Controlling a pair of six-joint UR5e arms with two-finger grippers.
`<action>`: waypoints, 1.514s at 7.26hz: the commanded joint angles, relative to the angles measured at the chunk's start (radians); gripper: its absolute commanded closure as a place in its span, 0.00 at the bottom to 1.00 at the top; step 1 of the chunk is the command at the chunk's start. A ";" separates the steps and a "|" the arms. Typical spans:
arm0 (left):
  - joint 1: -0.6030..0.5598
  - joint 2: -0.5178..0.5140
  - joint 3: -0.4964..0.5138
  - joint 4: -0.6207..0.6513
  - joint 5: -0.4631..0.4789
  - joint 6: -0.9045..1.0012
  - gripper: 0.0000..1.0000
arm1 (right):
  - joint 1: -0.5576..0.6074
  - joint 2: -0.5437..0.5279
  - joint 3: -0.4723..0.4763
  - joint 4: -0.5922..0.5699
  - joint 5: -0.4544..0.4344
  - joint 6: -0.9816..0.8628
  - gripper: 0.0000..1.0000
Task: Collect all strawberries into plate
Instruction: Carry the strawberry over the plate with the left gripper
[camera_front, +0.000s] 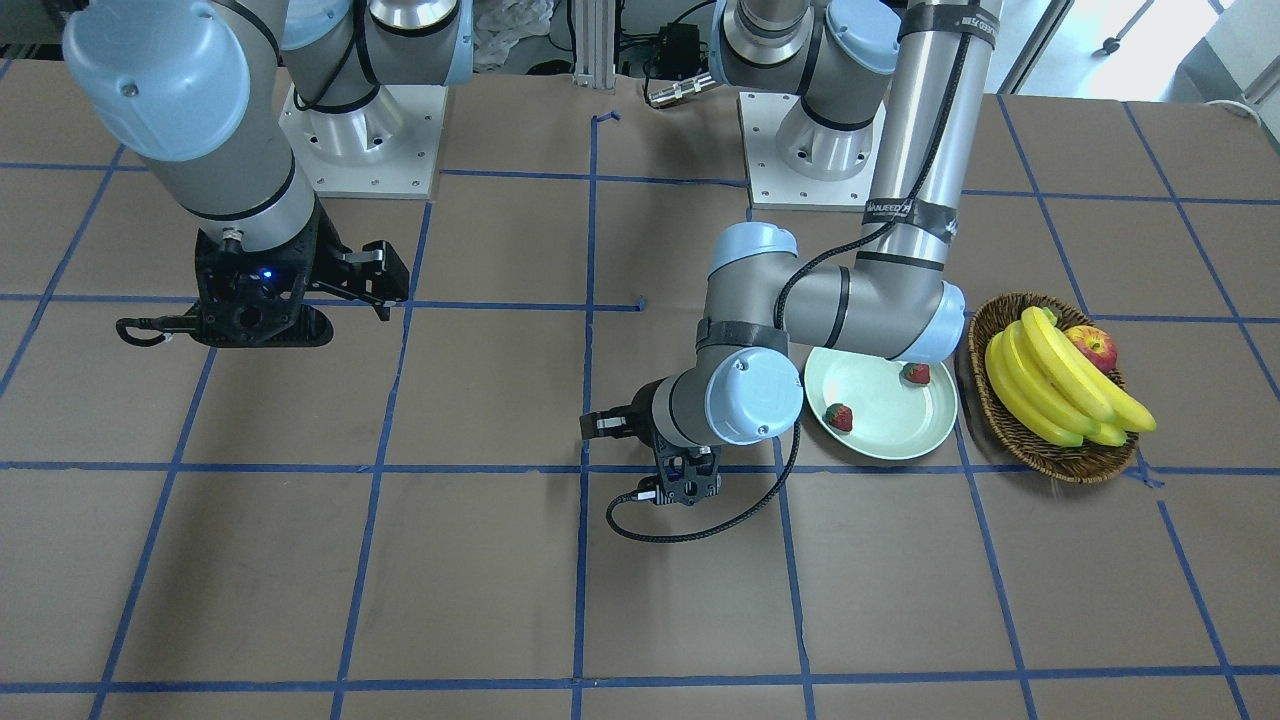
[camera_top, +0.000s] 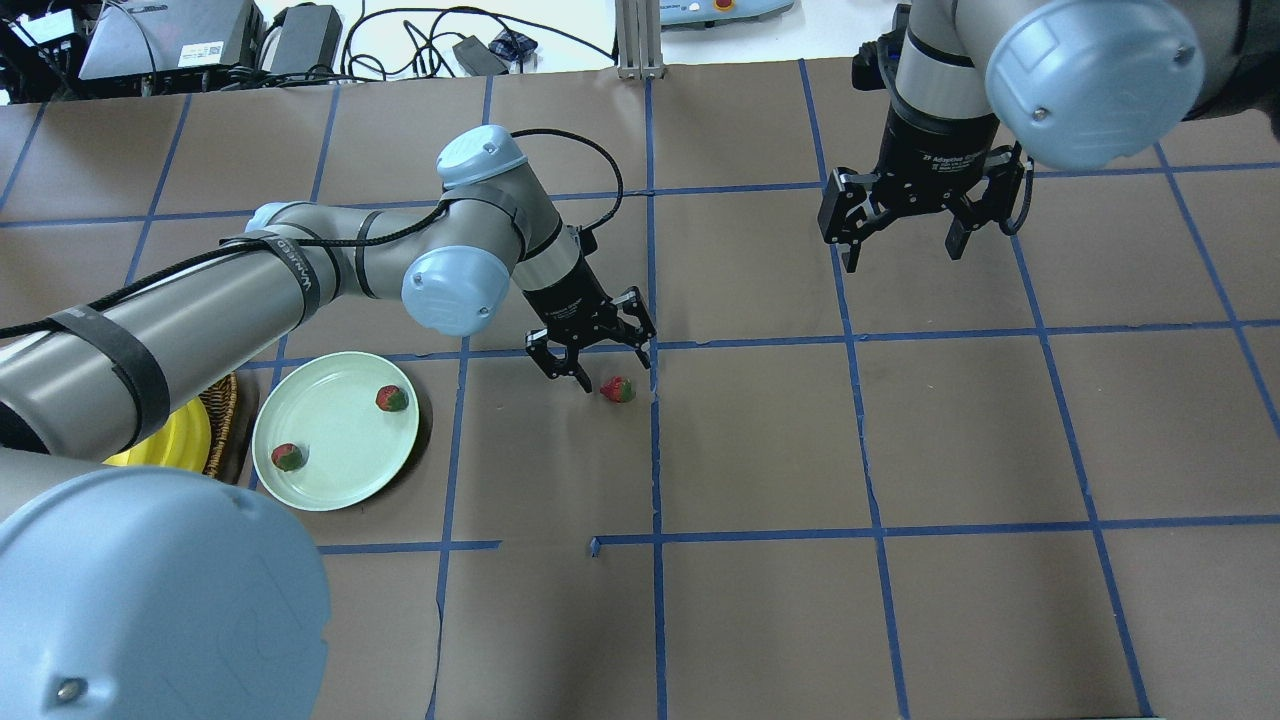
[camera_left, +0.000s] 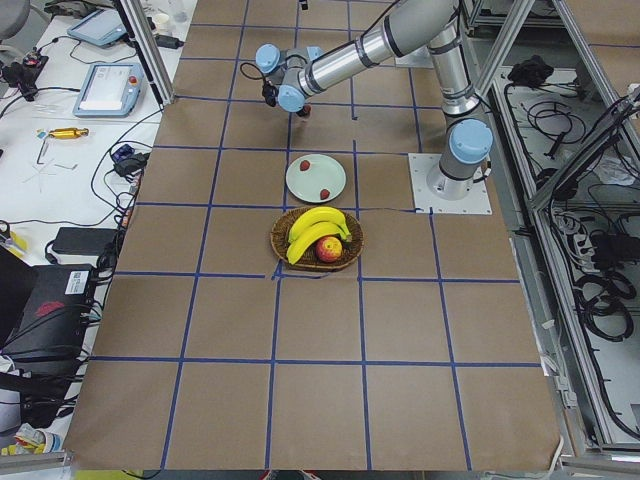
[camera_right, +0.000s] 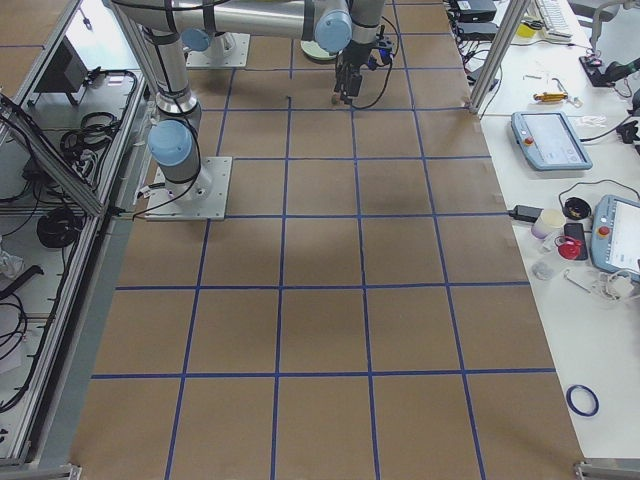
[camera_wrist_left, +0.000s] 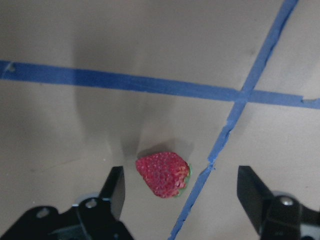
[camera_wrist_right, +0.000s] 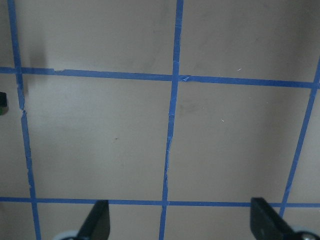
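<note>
Left wrist view, nearest: the left gripper (camera_wrist_left: 183, 194) hangs over one strawberry (camera_wrist_left: 162, 174), its fingers (camera_wrist_left: 116, 192) spread wide to either side and touching nothing; the fruit sits nearer one finger than the other. This strawberry lies on its side on the tabletop (camera_top: 760, 440), just beside a strip of blue tape (camera_wrist_left: 227, 125), with its green cap turned toward the tape. By its look it is very light, small and tapered, with a seeded skin that should offer some grip. Whether it is soft fruit or a stiff replica cannot be told, so a gentle closure is prudent. The best hold is probably across the broad shoulders just below the cap, where the flanks run closest to parallel; a pinch on the narrow tip would likely squirt it out or set it rolling. The surface is flat, matte brown paper ruled into squares by the tape, and seems unlikely to let the fruit slide far. Farther toward the robot's left, the plate (camera_top: 340, 450) carries a second strawberry (camera_top: 391, 398) and a third strawberry (camera_top: 287, 457), well apart from each other. Beyond it stands a wicker basket (camera_front: 1000, 425) with bananas (camera_front: 1050, 385) and an apple (camera_front: 1093, 347). Across the tabletop the right gripper (camera_top: 903, 255) is held above the paper, fingers apart and empty. At the room's edges, side benches hold teach pendants (camera_left: 105, 90) and cables (camera_top: 420, 30).
</note>
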 joint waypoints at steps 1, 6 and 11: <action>-0.003 -0.008 0.000 -0.007 0.010 0.009 0.53 | 0.000 0.000 0.000 -0.001 0.000 0.000 0.00; -0.003 0.047 0.007 -0.047 0.108 0.028 1.00 | 0.000 0.000 0.000 -0.001 0.000 0.002 0.00; 0.152 0.161 0.034 -0.268 0.403 0.364 1.00 | 0.000 0.000 0.000 -0.001 0.000 0.001 0.00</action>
